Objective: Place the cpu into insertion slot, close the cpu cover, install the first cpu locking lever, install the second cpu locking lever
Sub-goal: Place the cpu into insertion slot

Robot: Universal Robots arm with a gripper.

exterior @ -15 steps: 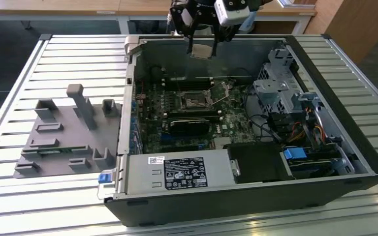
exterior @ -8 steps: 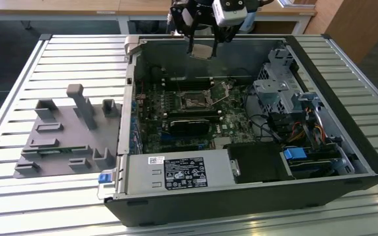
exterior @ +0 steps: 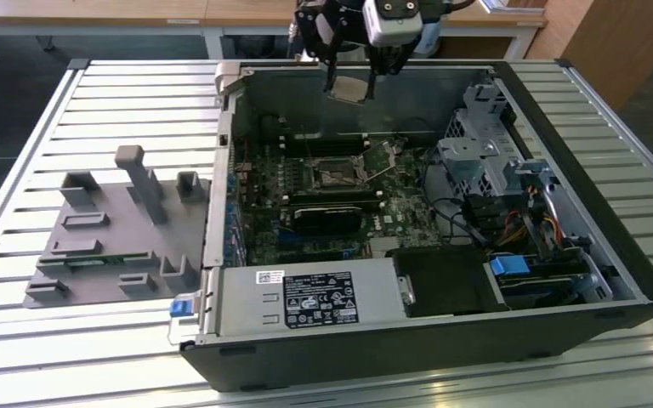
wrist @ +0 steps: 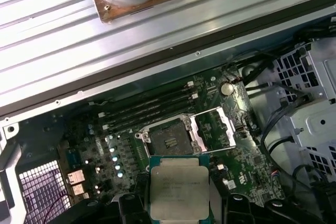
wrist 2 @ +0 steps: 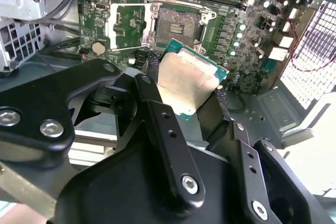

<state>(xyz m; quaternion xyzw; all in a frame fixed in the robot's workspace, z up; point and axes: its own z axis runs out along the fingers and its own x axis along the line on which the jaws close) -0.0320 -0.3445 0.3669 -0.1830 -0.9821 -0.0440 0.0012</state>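
- Fingers were clamped on the cpu, pinching it by two opposite edges. The metal top faced back toward the wrist, so I'd guess the contact side pointed down at the board.
- In the exterior view, the cpu hung in the upper middle of the frame, up over the far rim of the open computer case and not down inside it.
- The insertion slot sat near the centre of that same frame on the motherboard. That put it almost straight down-frame from the chip, well apart, with nothing touching.
- In the first wrist view, the cpu and the insertion slot sat one ahead of the other with no strip of green board between them. Their edges weren't parallel: the slot was plainly twisted against the chip.
- The cpu cover was swung open and lay just beside the slot, so the contact grid was bare and nothing was in it.
- My read: this was step one, with the chip carried but not seated, and most of the gap was height.
- The case sat on the slatted counter, with a grey parts tray at the exterior view's left.
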